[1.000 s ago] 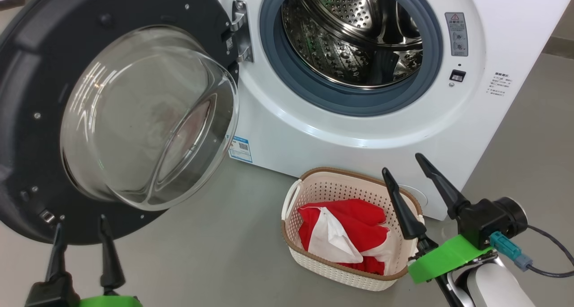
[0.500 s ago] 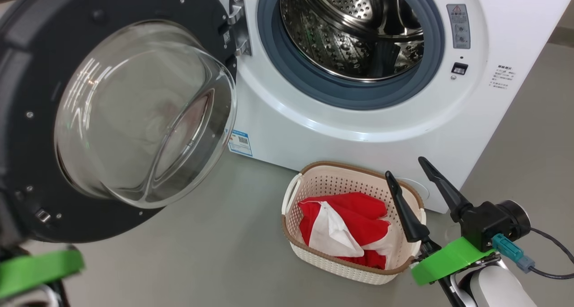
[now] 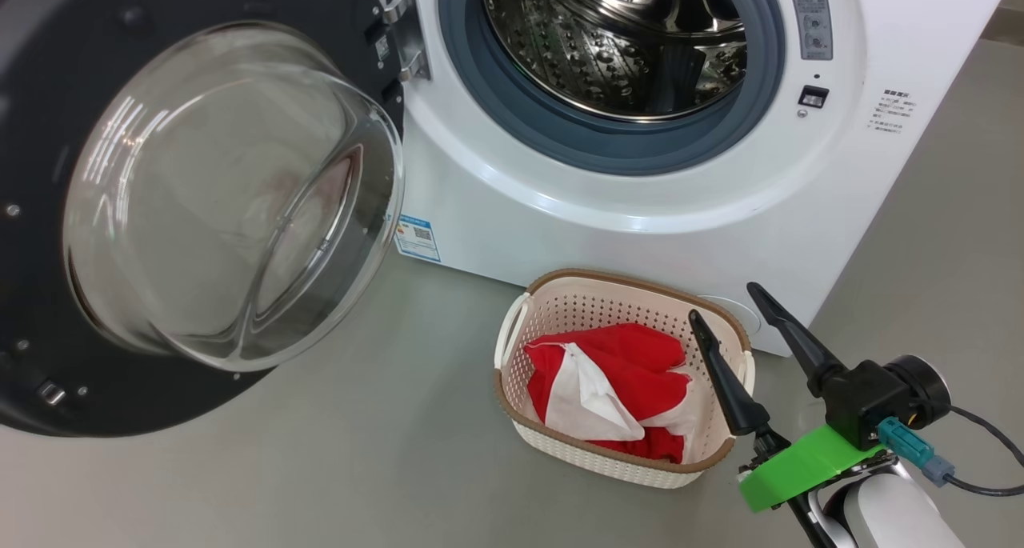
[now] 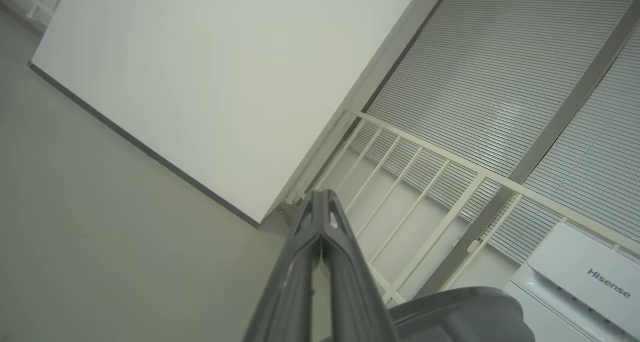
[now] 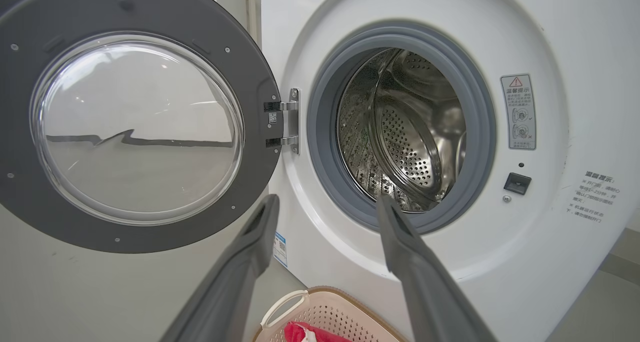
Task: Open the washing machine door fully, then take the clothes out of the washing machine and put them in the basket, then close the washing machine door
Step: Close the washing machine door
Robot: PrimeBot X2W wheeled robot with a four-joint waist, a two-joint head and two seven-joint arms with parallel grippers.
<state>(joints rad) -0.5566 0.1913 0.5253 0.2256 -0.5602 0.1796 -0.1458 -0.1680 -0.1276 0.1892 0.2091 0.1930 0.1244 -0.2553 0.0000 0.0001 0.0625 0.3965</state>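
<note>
Head view: large round washing machine door (image 3: 232, 188), glossy black rim around a clear bulging glass bowl, swung wide at left. Beside it, boxy white front-loading washing machine (image 3: 560, 228) with grey rubber ring and perforated steel drum (image 3: 616, 44). On the smooth grey floor (image 3: 360, 468) just in front, small cream perforated plastic basket (image 3: 632, 280) with brown woven-look rim, holding crumpled soft red-and-white clothes (image 3: 632, 372). At its right edge, right gripper (image 3: 724, 301), long dark tapered fingers spread apart, empty.

Left wrist view: left gripper (image 4: 320, 202), grey fingers pressed together tip to tip, nothing between them, aimed at a flat white wall panel (image 4: 200, 82), cream railing (image 4: 480, 176) and ribbed slatted blinds (image 4: 500, 72).

Right wrist view: fingers parted before the open machine; dimpled steel gleaming; basket rim and a scrap of red at the bottom edge.
</note>
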